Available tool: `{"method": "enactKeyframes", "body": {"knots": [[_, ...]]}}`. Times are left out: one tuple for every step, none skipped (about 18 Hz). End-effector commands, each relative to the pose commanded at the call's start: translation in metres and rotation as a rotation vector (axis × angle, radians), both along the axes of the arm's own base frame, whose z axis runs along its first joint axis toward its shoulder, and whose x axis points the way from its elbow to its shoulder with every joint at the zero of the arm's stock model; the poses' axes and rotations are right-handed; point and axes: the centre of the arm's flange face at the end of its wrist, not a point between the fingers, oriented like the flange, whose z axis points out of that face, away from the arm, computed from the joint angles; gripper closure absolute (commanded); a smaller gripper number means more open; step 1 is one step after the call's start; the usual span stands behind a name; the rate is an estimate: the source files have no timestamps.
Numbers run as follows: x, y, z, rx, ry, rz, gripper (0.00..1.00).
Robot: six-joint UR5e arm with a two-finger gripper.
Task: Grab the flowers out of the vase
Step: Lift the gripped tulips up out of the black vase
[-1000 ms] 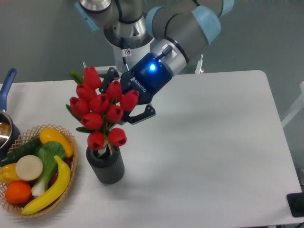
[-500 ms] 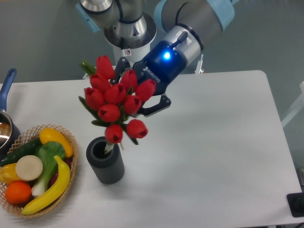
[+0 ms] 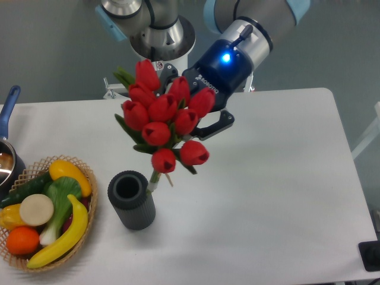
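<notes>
Nearest to me on the left, I see a round woven wicker basket (image 3: 89,178) holding a yellow banana (image 3: 62,234), an orange (image 3: 22,239), a green cucumber (image 3: 27,188) and other fruit and vegetables. Just right of it stands the short dark grey ribbed cylindrical vase (image 3: 132,200), upright on the white table (image 3: 267,196), its round mouth open and empty. Above and slightly right of the vase, I have the bunch of red closed tulip buds with green leaves and pale green stems (image 3: 166,122) lifted clear; the pale stem ends hang beside the vase's far right rim, and I cannot tell whether they touch it. The black two-finger gripper (image 3: 199,119) with a blue light on its body comes in from the far right and is clenched around the bunch behind the buds, one finger showing at the right side of the flowers. At the far left edge sits a dark pot with a blue handle (image 3: 10,104). Farthest back is the arm's grey base (image 3: 157,35).
</notes>
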Motion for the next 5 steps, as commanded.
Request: {"method": "enactKeyframes", "body": {"knots": [[-0.001,-0.001,0.001,0.002,0.004,0.002,0.52],[-0.003,-0.002,0.001,0.002,0.007,0.005,0.52],[-0.005,-0.003,0.002,0.004,0.011,0.008,0.52],[-0.010,-0.007,0.004,0.006,0.015,0.017,0.52],[-0.012,-0.008,0.004,0.006,0.016,0.021,0.52]]}}
